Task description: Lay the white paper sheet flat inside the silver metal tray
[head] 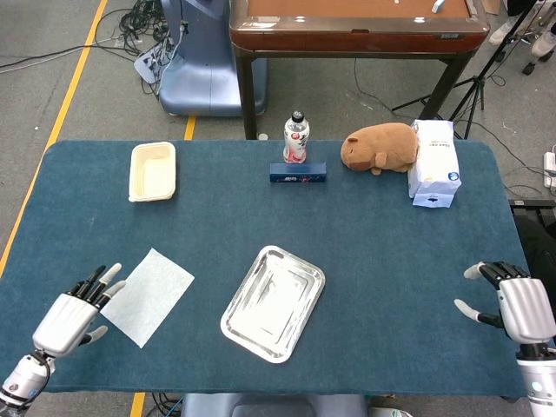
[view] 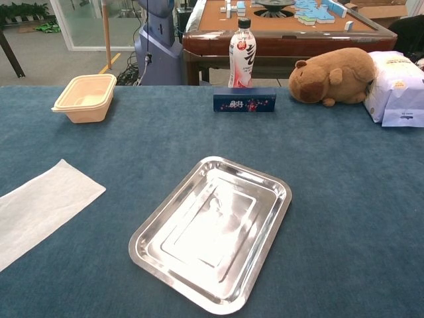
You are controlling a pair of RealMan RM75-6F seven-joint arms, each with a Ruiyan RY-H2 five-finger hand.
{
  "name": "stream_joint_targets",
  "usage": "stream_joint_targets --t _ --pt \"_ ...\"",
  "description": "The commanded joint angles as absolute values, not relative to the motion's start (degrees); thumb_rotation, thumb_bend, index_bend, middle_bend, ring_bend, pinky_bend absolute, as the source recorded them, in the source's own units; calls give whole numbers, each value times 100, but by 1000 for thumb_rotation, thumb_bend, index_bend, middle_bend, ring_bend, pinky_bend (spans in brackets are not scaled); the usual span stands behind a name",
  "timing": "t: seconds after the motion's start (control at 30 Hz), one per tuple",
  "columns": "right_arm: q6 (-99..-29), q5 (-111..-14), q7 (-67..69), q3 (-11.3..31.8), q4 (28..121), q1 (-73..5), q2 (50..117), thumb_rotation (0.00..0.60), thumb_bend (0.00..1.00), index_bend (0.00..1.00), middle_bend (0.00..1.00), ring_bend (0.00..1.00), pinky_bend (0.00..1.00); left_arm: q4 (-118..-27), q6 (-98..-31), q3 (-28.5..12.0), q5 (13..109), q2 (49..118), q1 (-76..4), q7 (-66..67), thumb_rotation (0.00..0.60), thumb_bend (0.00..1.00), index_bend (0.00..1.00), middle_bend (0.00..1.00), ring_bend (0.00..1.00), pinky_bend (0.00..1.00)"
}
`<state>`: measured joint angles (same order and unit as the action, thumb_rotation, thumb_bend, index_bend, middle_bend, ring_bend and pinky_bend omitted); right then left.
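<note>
The white paper sheet lies flat on the blue cloth, left of the silver metal tray, which sits bare near the table's front middle. In the head view my left hand hovers at the sheet's near-left corner, fingers spread and reaching its edge, holding nothing. Over the table's right front edge my right hand is open, far from the tray. The chest view shows neither hand.
A beige food container stands at the back left. A drink bottle, a blue box, a brown plush animal and a white packet line the back edge.
</note>
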<state>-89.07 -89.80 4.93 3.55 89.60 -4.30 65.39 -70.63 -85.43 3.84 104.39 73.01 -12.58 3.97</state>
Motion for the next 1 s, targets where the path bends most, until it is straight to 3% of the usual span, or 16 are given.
stream_joint_targets --t 0.03,1.0 --pt "-8916 -8980 489 356 8965 -423 6538 600 56 476 493 395 421 -6930 -8453 468 10502 7392 -1320 395 600 89 201 0 0 251" --pt "-8786 -8955 502 352 8952 -458 6543 600 56 476 493 395 421 -5769 -8246 618 10299 8045 -1416 526 600 89 278 0 0 219"
